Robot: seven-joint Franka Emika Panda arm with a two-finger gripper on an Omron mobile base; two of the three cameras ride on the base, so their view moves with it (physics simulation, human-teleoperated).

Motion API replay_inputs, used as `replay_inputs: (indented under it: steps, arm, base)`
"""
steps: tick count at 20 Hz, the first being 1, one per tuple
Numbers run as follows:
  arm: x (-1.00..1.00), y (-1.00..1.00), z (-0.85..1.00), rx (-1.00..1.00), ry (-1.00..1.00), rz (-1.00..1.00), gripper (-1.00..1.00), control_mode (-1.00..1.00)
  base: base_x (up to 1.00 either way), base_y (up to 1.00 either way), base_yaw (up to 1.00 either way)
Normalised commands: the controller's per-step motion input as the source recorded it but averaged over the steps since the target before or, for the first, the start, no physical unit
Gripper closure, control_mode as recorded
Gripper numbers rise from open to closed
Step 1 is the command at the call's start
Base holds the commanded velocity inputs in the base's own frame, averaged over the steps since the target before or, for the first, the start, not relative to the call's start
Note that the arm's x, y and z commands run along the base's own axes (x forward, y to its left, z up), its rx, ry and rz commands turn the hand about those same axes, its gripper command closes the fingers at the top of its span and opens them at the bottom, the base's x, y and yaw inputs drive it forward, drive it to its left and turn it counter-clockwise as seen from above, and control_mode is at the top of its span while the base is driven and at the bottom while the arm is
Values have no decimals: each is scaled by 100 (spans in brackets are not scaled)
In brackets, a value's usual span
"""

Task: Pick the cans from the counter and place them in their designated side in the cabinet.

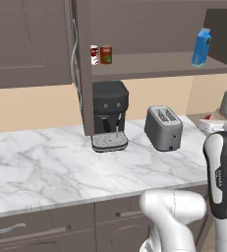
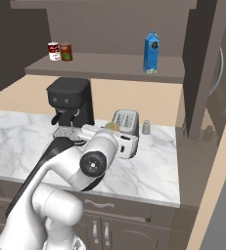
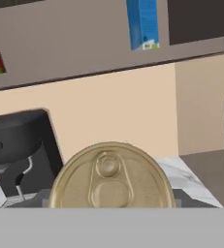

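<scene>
Marble counter (image 1: 46,167), gold pull-tab can (image 3: 112,177) lid close before camera

Two small cans (image 2: 59,51) stand side by side on the cabinet shelf (image 2: 109,66). A blue carton (image 2: 151,52) stands farther right. Below, a black coffee machine (image 2: 69,103) sits on the marble counter (image 2: 16,141).

The counter (image 1: 46,167) looks like polished white marble with grey veins. The cabinet (image 1: 31,44) shows a matt plain grey-brown finish. The toaster (image 1: 163,128) has a brushed metal look; at its nine o'clock, the coffee machine (image 1: 109,115) is matt black plastic. The can (image 3: 112,177) lid is dull golden metal
</scene>
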Motion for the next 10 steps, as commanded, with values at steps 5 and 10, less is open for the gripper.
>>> replay_inputs:
  steps: [5,10]
  arm:
    - [-10,9,24,0,9,0,100,-100]
    - [-13,11,20,-1,11,0,100,-100]
  base:
    - [0,0,0]
    - [0,0,0]
